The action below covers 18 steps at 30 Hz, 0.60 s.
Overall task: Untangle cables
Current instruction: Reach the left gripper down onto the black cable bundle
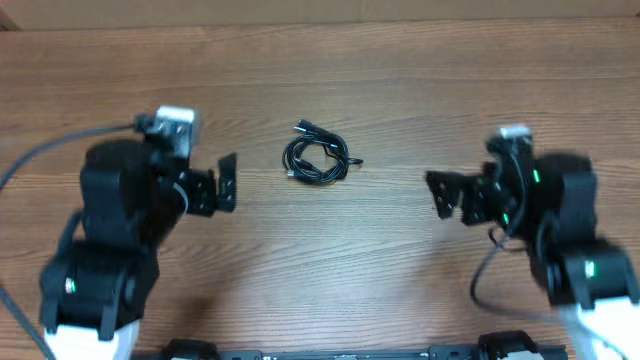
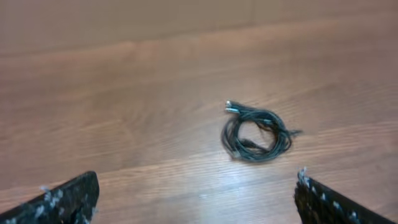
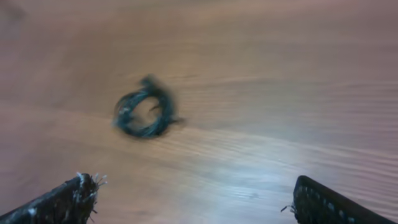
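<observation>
The cables (image 1: 317,156) lie as one small coiled black bundle on the wooden table, at the middle toward the back, with a silver-tipped plug sticking out at the upper left. The bundle shows in the left wrist view (image 2: 256,132) and, blurred, in the right wrist view (image 3: 145,115). My left gripper (image 1: 228,181) is open and empty, to the left of the bundle and apart from it; its fingertips show in the left wrist view (image 2: 196,199). My right gripper (image 1: 440,192) is open and empty, to the right of the bundle; its fingertips show in the right wrist view (image 3: 194,202).
The wooden table (image 1: 330,260) spans the whole view. A thick grey-black cable (image 1: 50,145) runs from the left arm to the left edge. A thin black arm cable (image 1: 485,275) loops beside the right arm.
</observation>
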Motion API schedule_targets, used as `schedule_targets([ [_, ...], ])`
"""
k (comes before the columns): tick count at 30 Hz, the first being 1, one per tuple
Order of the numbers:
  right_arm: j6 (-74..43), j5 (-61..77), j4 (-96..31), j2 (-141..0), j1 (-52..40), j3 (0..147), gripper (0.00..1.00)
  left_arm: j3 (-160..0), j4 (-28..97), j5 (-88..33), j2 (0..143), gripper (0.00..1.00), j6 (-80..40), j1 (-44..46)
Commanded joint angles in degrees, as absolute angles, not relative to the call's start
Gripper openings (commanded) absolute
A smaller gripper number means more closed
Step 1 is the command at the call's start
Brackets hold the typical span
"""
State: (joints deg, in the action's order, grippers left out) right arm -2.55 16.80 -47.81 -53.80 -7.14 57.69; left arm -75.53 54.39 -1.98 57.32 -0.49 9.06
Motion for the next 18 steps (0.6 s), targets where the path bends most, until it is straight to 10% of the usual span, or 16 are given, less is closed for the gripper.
schedule_targets([
  [1,-2.2,33.5,-49.9,-63.0,-10.1,66.3,1.0,-85.4,59.8,-2.9,64.0,1.0,-1.3,11.6],
  [11,-3.4,37.6,-40.9,-78.7,-25.3,68.9,1.0,-93.0,64.4,-9.6,68.8,1.0,-1.3,12.8],
  [18,-5.1,11.1,-44.7,-80.8,-25.9,78.0,1.0,-93.0,62.9,-5.4,71.3,1.0,-6.5,14.2],
])
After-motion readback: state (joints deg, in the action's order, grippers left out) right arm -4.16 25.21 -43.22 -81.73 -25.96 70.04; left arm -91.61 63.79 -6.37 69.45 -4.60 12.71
